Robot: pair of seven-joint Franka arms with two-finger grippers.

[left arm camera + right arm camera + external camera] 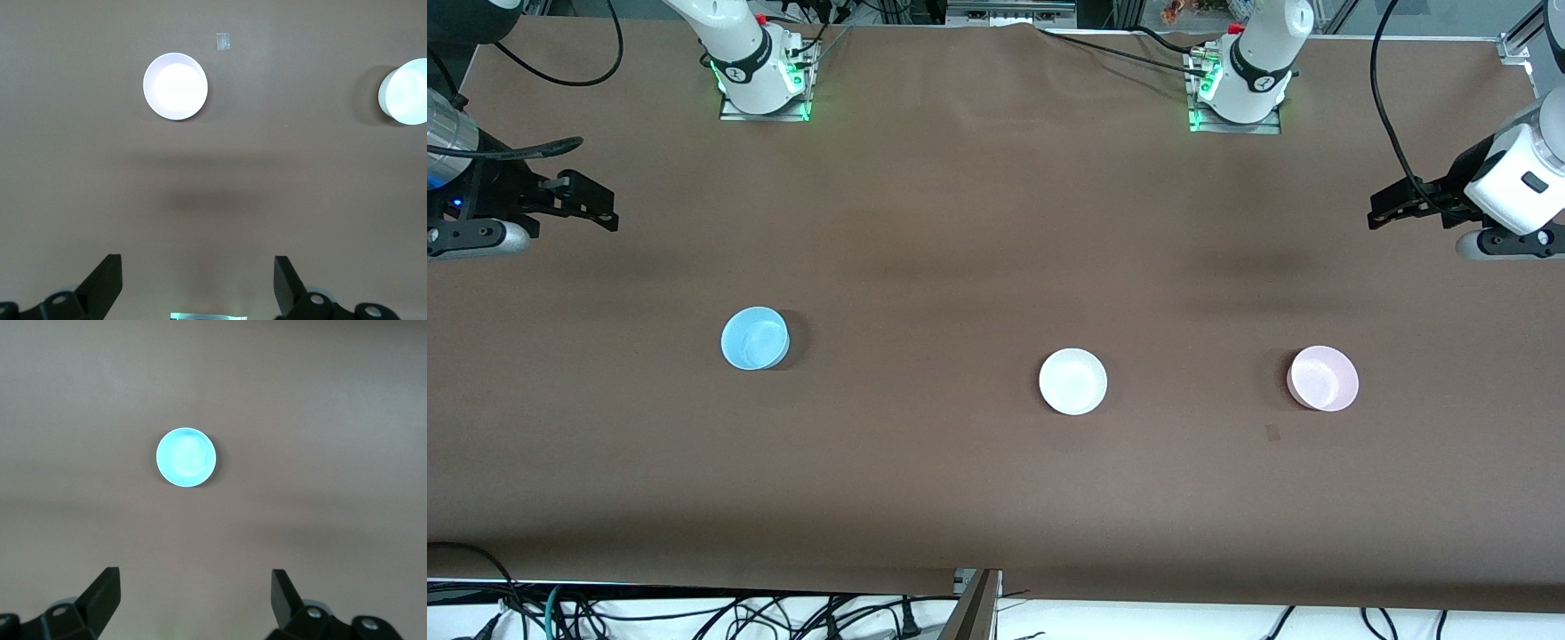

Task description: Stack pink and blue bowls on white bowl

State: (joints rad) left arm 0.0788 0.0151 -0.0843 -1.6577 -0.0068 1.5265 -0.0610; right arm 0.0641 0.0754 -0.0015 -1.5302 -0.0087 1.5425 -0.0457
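Waiting high at both table ends, jaws spread wide and empty, nothing stacked yet.

Left gripper (1376, 213) hangs over bare brown table (978, 222) at its own end; the pale pink round plastic bowl (1323, 378) lies below and ahead of it, the shallow white round bowl (1073, 380) beside that toward mid-table. Right gripper (609, 209) has the light sky-blue round plastic bowl (755, 338) ahead of its open fingers. Best probably to descend straight over one rim, pinching a wall, not the base.
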